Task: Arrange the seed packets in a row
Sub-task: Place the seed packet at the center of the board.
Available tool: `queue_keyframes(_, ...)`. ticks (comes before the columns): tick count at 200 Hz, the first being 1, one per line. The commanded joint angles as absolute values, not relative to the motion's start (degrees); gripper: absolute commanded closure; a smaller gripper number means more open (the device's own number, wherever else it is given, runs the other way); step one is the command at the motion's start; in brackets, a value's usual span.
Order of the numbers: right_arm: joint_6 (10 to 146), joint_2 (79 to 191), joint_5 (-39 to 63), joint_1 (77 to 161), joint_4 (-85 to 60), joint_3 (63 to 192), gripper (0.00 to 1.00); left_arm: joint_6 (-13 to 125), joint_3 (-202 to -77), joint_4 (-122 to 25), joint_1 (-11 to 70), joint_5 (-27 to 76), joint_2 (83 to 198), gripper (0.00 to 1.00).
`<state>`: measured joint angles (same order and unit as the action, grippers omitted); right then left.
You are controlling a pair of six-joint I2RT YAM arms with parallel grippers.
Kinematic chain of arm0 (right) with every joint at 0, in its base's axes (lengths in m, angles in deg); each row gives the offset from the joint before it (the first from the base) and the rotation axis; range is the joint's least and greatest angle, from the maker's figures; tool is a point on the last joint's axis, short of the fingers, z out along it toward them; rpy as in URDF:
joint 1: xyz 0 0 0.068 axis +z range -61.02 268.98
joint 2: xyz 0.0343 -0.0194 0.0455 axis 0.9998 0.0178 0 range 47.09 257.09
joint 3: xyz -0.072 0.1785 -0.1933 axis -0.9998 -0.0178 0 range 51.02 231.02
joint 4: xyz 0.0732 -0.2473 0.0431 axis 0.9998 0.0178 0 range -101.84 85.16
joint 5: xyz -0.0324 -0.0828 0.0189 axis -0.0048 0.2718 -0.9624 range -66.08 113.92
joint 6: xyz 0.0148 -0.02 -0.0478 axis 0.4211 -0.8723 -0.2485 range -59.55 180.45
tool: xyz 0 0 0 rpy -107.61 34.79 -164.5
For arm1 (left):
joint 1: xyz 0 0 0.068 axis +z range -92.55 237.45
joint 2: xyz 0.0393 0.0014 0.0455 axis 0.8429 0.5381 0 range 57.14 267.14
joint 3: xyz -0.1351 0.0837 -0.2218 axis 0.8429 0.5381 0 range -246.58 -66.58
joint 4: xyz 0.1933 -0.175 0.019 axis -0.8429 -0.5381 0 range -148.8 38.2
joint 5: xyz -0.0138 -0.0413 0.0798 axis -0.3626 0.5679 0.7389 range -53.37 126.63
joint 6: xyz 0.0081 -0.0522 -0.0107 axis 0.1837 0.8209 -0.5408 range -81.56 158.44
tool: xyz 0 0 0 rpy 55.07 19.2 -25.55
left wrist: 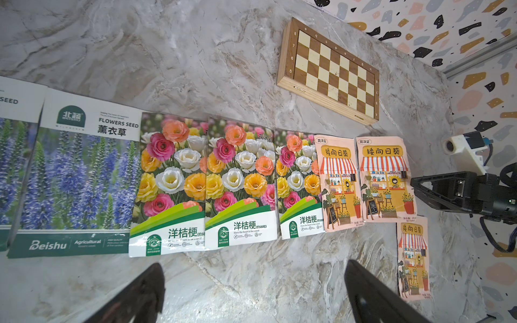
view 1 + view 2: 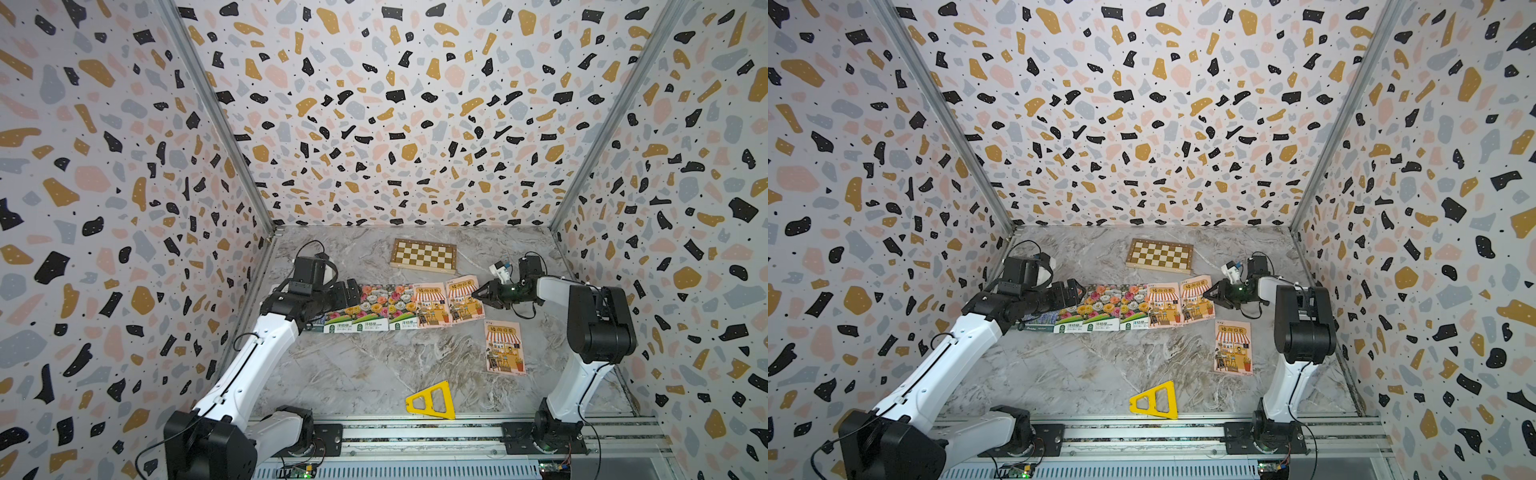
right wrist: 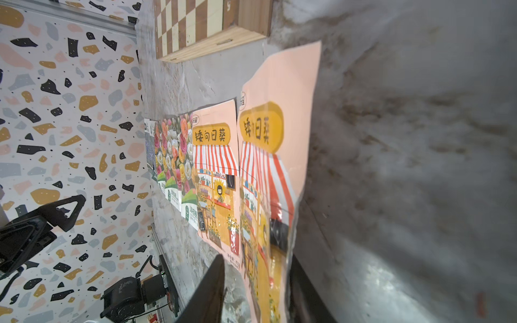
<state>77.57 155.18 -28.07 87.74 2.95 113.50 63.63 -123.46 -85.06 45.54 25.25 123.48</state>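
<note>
Seven packets [image 2: 399, 305] lie in a row across the middle of both top views. They sit side by side, edges touching or a bit over each other: 2 purple packets [image 1: 78, 179], 3 flower packets [image 1: 237, 181], then 2 pink ones. The lone pink packet [image 2: 504, 347] lies lower right of the row, apart from it, flat on the table [image 2: 353, 374]. It's prob. the only one left to do.

The right gripper [image 2: 478, 294] is at the right edge of the last pink packet [image 2: 464, 297] in the row. In the right wrist view that edge curls up btw. the two fingers, w/ a small gap on one side. I can't tell if it's pinching the packet or loose. The left gripper [image 1: 253, 264] is wide open w/ nothing in it, over the left end of the row.

The packets look thin, light, shiny & bendy. They're prob. slippery on the smooth table, so a push could slide one into the next. It's hard to get under a flat one. Best to pinch a free edge or corner, just the rim, & lift a little. The lone one has all its edges free.

The chessboard [image 2: 424, 257] & yellow triangle [image 2: 432, 401] are well apart from the row.
</note>
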Motion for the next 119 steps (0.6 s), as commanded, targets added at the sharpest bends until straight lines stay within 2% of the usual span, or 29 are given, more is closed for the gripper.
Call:
queue_keyframes(1,76.8,155.2,-28.0,87.4,4.2,115.4,0.59,63.1,-122.7,-83.9,45.8,26.1,123.5,0.01)
queue_keyframes(57,75.0,155.6,-16.9,89.9,8.5,117.5,0.57,63.4,-122.5,-83.7,45.8,26.1,123.5,0.01)
queue_keyframes(103,74.8,156.1,-15.3,91.6,9.3,118.7,0.56,63.6,-122.0,-83.4,45.8,25.6,123.4,0.01)
queue_keyframes(119,75.3,156.0,-11.7,91.9,10.3,119.3,0.55,63.6,-121.9,-83.3,45.8,25.5,123.4,0.01)
